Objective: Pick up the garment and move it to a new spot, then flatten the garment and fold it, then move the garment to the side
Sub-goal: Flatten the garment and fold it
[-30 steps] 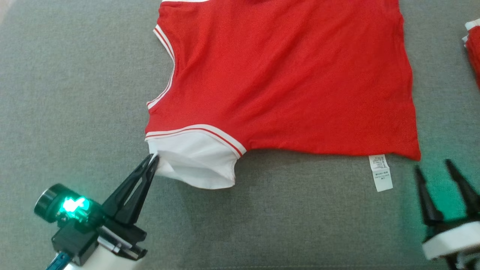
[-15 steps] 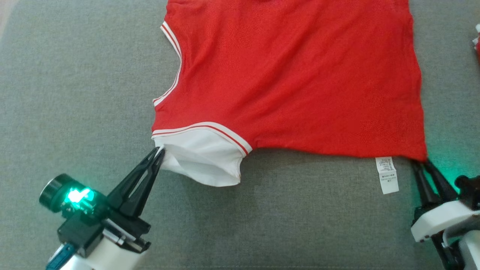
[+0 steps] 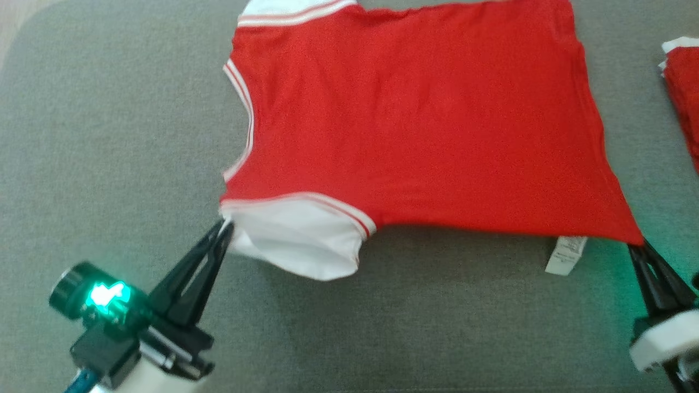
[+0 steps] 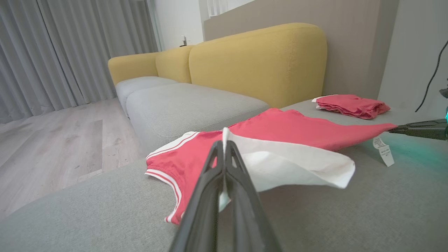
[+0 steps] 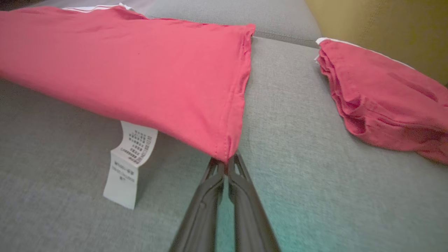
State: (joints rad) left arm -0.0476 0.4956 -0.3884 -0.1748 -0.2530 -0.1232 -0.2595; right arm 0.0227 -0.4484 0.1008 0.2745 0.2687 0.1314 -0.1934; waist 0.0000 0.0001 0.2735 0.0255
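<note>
The right gripper (image 3: 636, 244), open a second ago, is clamping the hem of the red T-shirt (image 3: 415, 125). The left gripper (image 3: 225, 226) is pinching its white sleeve (image 3: 295, 245), raising the near edge off the grey cushion (image 3: 109, 136).

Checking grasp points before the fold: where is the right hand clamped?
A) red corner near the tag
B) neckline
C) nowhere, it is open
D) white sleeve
A: the right hand is shut on the red corner of the shirt, beside the tag.

Soft even daylight, slight blur, green glow
</note>
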